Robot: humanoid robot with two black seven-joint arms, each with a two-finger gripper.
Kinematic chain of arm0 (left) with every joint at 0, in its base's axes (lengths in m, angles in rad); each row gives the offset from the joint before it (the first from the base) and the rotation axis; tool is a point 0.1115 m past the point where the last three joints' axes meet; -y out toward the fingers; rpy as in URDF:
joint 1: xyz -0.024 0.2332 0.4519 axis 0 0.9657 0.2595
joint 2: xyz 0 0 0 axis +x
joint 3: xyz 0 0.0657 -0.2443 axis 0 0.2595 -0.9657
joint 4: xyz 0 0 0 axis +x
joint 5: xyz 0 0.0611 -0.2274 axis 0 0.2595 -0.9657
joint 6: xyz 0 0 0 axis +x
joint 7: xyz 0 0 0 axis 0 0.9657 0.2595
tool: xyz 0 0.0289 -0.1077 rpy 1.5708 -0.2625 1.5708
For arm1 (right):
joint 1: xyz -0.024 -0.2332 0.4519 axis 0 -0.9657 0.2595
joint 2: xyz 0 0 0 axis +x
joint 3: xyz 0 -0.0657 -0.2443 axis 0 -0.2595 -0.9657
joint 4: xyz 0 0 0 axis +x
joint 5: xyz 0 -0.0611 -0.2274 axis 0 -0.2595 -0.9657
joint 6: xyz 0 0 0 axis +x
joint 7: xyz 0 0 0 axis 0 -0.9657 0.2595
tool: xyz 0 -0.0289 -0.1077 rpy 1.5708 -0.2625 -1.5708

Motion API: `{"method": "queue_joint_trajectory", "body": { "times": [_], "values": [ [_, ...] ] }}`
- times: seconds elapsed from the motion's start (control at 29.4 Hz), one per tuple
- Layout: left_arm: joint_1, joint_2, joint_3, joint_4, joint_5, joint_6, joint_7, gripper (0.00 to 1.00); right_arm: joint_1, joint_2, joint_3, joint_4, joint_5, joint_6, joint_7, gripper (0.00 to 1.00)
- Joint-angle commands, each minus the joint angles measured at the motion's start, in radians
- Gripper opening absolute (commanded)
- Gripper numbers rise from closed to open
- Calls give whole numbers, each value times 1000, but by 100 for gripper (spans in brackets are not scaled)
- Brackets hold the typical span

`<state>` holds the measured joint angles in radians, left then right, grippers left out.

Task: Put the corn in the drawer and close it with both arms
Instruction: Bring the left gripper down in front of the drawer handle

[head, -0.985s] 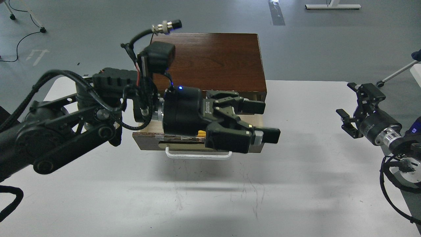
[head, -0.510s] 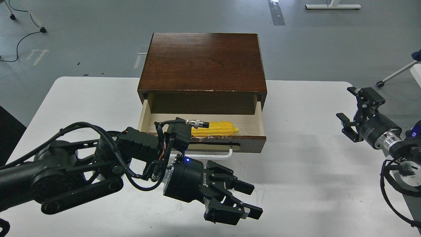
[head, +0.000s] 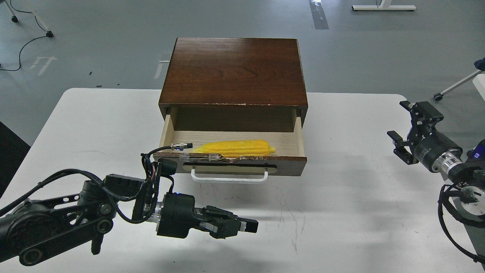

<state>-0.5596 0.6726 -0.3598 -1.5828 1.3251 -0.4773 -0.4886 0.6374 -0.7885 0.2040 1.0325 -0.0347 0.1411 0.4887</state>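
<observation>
Corn [head: 234,148] lies partly hidden behind drawer [head: 242,165] front.

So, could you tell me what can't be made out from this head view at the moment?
- The near side of the corn is hidden behind the front edge of the drawer.
- The left gripper is seen side-on, so its finger gap cannot be judged.
- The right arm is cut off by the right edge.
- The back of the drawer sits in shadow under the cabinet top.
</observation>
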Motion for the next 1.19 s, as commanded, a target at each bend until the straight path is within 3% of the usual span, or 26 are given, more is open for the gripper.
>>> {"method": "queue_joint_trajectory", "body": {
  "times": [0.0, 0.2, 0.31, 0.61, 1.16],
  "values": [
    [3, 2, -4, 26, -41, 20, 0, 0, -2, 0, 0, 0, -1, -2, 0, 99],
    [3, 2, -15, 52, -43, 20, 0, 0, -2, 0, 0, 0, -1, 0, 0, 99],
    [3, 2, -18, 56, -43, 20, 39, 0, -2, 11, 0, 0, -1, -2, 0, 99],
    [3, 4, -19, 83, -41, 20, 73, 0, -4, 26, -2, 0, -1, -2, 0, 99],
    [3, 21, -39, 83, -66, -11, 68, 0, -9, 26, 0, 0, -1, -2, 0, 99]
  ]
}}
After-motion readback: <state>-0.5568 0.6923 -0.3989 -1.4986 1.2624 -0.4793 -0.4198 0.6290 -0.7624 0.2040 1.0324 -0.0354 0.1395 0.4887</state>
